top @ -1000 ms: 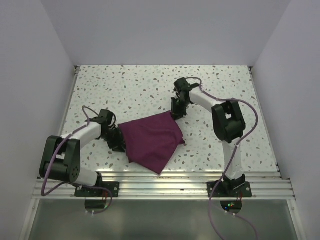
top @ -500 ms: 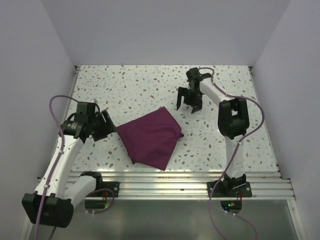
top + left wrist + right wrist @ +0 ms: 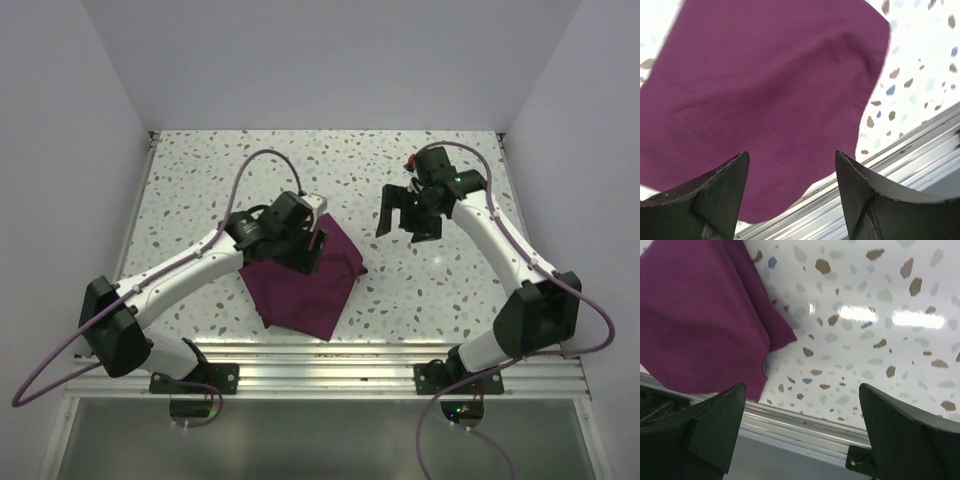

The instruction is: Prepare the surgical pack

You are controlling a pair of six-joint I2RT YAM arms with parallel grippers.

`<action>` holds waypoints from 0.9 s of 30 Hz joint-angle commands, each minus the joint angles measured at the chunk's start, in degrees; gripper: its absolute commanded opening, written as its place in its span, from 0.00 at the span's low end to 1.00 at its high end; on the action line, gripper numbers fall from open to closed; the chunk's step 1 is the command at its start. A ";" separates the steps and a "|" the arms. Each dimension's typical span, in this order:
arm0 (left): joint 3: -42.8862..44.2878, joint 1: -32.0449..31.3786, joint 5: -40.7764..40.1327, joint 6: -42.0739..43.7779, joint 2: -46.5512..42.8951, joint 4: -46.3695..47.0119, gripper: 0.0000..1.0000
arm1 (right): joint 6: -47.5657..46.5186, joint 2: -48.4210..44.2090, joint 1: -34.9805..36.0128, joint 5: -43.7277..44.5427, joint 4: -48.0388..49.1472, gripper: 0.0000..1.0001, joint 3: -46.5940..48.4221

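Cloth, count one: your folded deep-maroon fabric bundle (image 3: 305,288) lay on the speckled white table (image 3: 220,180) near its front edge. Grippers, count two: your left gripper (image 3: 306,243) hung spread above the bundle; your right gripper (image 3: 402,217), spread and empty, stood well apart.

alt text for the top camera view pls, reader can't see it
A folded maroon cloth bundle lies on a speckled table near its front edge. The left gripper is open above the bundle's far side. The right gripper hangs open over bare table to its right, holding nothing.
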 commanded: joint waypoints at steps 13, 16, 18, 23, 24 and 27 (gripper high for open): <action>-2.63 -12.33 -11.49 13.24 8.46 0.38 0.57 | 4.31 -18.26 -0.49 -5.80 0.43 0.99 -16.52; -3.53 -12.33 -9.74 13.95 8.28 3.11 0.57 | 5.54 -19.05 -0.40 -6.23 1.22 0.99 -17.40; -3.71 -12.33 -9.38 13.69 8.19 3.55 0.59 | 5.80 -19.32 -0.40 -6.50 1.57 0.99 -18.01; -5.38 -12.33 -9.82 13.16 8.19 4.43 0.64 | 6.59 -19.76 -0.49 -7.11 2.10 0.99 -18.81; -5.90 -12.33 -9.82 13.16 8.45 4.52 0.63 | 6.68 -19.85 -0.40 -7.20 2.28 0.99 -18.90; -6.95 -12.33 -9.47 13.94 8.72 5.39 0.62 | 6.86 -19.76 -0.40 -7.29 2.54 0.99 -18.99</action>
